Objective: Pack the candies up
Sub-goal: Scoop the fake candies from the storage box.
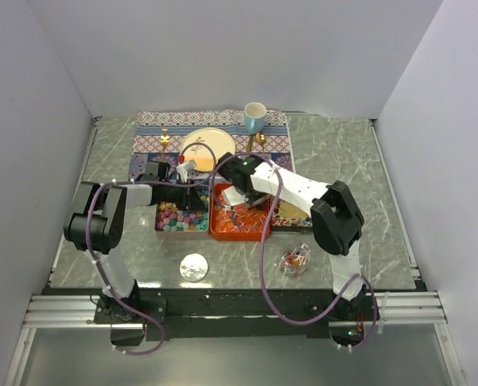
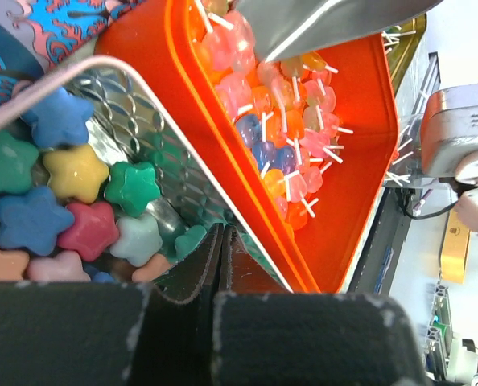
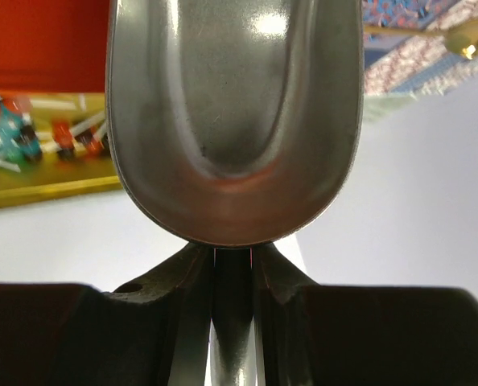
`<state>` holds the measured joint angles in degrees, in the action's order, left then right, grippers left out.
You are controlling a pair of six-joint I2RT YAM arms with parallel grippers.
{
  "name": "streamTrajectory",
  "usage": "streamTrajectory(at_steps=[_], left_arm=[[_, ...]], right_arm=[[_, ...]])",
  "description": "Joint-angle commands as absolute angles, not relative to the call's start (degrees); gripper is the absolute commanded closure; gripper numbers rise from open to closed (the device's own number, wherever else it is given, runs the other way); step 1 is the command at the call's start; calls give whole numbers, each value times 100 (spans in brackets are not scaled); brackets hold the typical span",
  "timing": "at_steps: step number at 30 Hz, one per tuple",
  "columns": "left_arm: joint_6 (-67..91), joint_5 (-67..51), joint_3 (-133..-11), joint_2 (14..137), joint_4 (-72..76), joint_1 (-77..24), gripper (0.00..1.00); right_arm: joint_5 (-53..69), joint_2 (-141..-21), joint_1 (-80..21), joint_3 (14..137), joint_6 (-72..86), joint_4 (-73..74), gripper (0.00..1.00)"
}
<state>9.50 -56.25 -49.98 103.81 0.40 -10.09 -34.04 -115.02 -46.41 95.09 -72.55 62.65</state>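
Observation:
Pastel star-shaped candies (image 2: 70, 173) fill a silver tin (image 1: 168, 228). Beside it, an orange tin (image 2: 368, 185) holds mostly red-orange lollipops with white sticks. Lollipops lie in a gold tin (image 3: 46, 193). My left gripper (image 2: 223, 233) is shut, with its tips down at the silver tin's wall next to the orange tin. My right gripper (image 3: 232, 257) is shut on the handle of a metal scoop (image 3: 235, 121). The scoop's bowl looks bare and hangs over the orange tin (image 1: 223, 229).
A small clear container (image 1: 294, 261) with a few candies and a round lid (image 1: 194, 266) lie near the front edge. Behind the tins, a patterned placemat (image 1: 150, 121) carries a plate (image 1: 205, 149), a cup (image 1: 255, 117) and gold cutlery (image 1: 164, 141).

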Motion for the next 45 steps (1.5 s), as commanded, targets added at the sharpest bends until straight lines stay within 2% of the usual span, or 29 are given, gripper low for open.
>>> streamTrajectory(at_steps=[1, 17, 23, 33, 36, 38, 41, 45], left_arm=[[739, -5818, -5273, 10415, -130, -1011, 99], [791, -5818, -5221, 10556, -53, -1019, 99], [686, -5774, -5238, 10696, -158, -1011, 99], [826, -5739, -5405, 10916, -44, -1011, 99], [835, -5739, -5396, 10951, -53, -1011, 99], [844, -5730, -5423, 10960, -53, -1011, 99], [809, -5722, -5502, 11012, -131, -1011, 99], [782, -5704, -5616, 11030, -176, -1011, 99]], right_arm=[[-2013, -11610, -4369, 9123, -7225, 6100, 100], [-1723, -11830, -4474, 8957, -7761, 5389, 100], [-1151, -12427, -4430, 9931, -6847, 6433, 100], [-801, -12322, -4333, 9633, -6671, 6021, 100], [-730, -12139, -4315, 9353, -6696, 5635, 100], [-817, -11797, -4359, 8555, -7021, 4863, 100], [-1168, -11041, -4395, 7271, -8039, 3764, 100], [-1275, -10504, -4386, 6671, -8998, 3322, 100]])
